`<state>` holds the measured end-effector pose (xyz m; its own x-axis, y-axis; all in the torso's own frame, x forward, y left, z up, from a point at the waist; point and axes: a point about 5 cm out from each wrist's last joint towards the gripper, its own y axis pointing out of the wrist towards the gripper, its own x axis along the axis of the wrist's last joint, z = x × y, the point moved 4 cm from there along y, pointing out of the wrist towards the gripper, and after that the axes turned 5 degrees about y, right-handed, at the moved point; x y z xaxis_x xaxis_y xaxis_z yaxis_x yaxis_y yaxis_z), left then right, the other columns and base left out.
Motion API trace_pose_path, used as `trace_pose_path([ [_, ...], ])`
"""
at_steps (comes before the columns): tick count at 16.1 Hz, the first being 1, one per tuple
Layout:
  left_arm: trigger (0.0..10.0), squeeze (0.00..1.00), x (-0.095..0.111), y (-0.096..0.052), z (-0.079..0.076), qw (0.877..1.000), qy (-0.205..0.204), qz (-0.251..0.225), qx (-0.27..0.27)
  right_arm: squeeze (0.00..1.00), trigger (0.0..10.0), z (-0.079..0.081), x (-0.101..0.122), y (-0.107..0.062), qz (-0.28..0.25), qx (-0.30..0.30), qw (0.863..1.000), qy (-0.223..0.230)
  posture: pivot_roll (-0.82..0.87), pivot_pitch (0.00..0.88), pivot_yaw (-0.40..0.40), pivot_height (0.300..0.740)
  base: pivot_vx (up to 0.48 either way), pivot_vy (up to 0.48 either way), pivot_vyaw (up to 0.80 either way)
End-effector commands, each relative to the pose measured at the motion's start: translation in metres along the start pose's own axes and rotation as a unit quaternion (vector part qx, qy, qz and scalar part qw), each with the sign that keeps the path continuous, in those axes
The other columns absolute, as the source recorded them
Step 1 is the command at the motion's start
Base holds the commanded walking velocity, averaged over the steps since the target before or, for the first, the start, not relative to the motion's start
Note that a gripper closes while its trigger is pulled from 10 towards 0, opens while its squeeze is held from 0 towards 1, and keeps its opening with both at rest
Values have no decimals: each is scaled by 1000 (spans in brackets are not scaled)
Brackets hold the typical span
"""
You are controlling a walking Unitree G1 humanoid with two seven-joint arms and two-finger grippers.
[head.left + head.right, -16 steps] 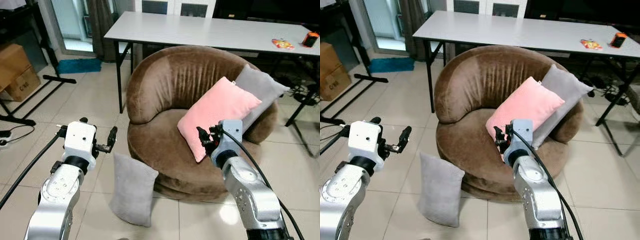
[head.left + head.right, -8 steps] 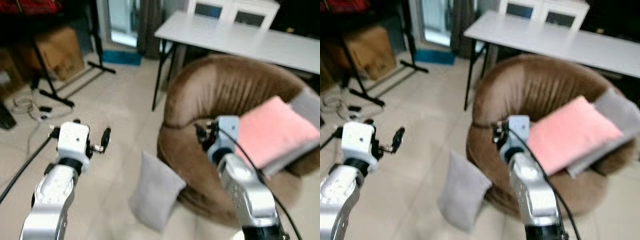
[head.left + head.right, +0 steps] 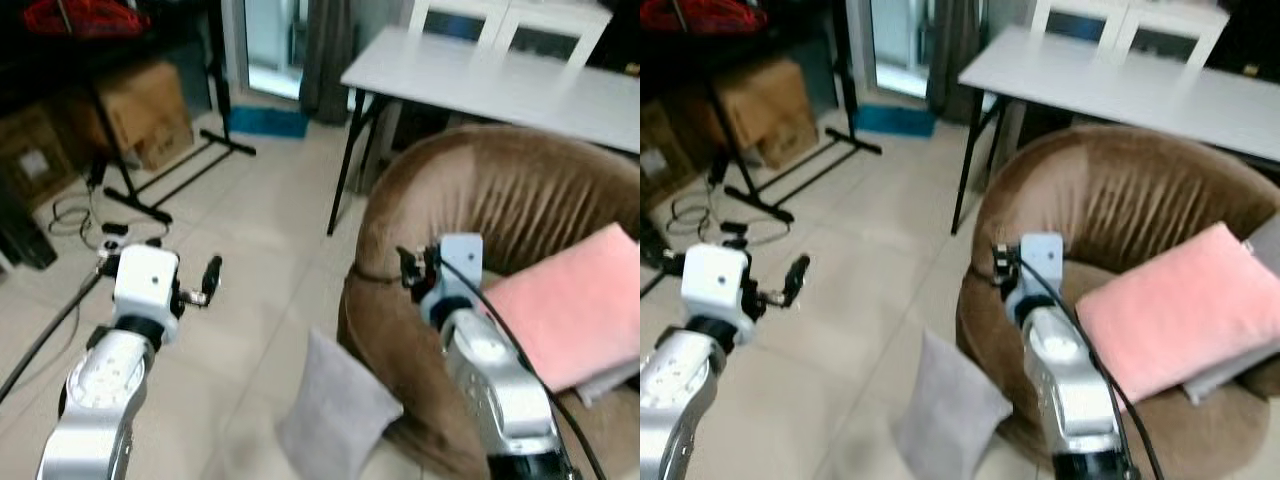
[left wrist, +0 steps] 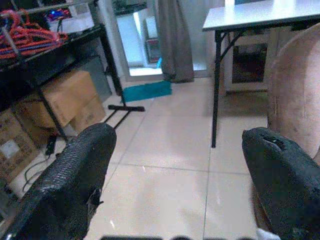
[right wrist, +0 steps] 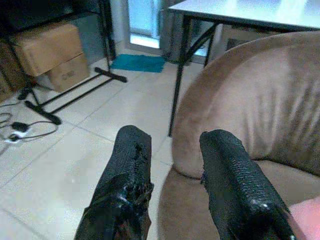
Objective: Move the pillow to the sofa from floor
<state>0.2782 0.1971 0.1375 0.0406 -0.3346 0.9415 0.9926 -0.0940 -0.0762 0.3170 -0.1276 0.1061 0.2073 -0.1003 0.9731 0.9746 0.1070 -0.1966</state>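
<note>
A grey pillow (image 3: 338, 418) stands on the tiled floor, leaning against the base of the round brown sofa (image 3: 470, 195). On the sofa seat lies a pink pillow (image 3: 570, 310) with another grey pillow (image 3: 1266, 238) behind it. My left gripper (image 3: 158, 260) is raised over the floor to the left of the floor pillow, open wide and holding nothing; its fingers (image 4: 80, 170) frame bare tiles. My right gripper (image 3: 415, 268) hovers in front of the sofa's left arm, above the floor pillow, open and holding nothing, with its fingers (image 5: 131, 170) pointing at the sofa's edge.
A white table (image 3: 500, 80) stands behind the sofa. Cardboard boxes (image 3: 140, 110), a black stand's legs (image 3: 170, 180) and cables (image 3: 75, 210) occupy the floor at the left. A teal mat (image 3: 265, 122) lies by the doorway. Open tiles lie left of the floor pillow.
The camera has swung left, so sofa and pillows sit further right in the picture. Both arms keep their raised pose. The grey pillow still leans on the floor by the sofa.
</note>
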Motion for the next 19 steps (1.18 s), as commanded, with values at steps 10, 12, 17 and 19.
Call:
trace_pose_path([
  [10,10000,0,3,0,-8,1000,13,-11,-12,0,10000,-17,0,-1,0,-29,1000,-3,-36,0,-44,740,0,-228,0],
  [12,10000,0,0,-3,-5,1000,22,-11,-12,0,10000,-12,-3,-2,5,-9,1000,21,-29,0,-47,740,0,-163,0],
  [17,10000,0,-1,-8,2,999,40,-21,0,0,10000,-5,-3,-3,-7,16,999,32,-18,0,-46,740,0,0,0],
  [19,10000,0,-1,-9,5,999,42,-22,5,0,10000,-6,-3,-2,-9,17,999,30,-8,0,-53,735,0,0,0],
])
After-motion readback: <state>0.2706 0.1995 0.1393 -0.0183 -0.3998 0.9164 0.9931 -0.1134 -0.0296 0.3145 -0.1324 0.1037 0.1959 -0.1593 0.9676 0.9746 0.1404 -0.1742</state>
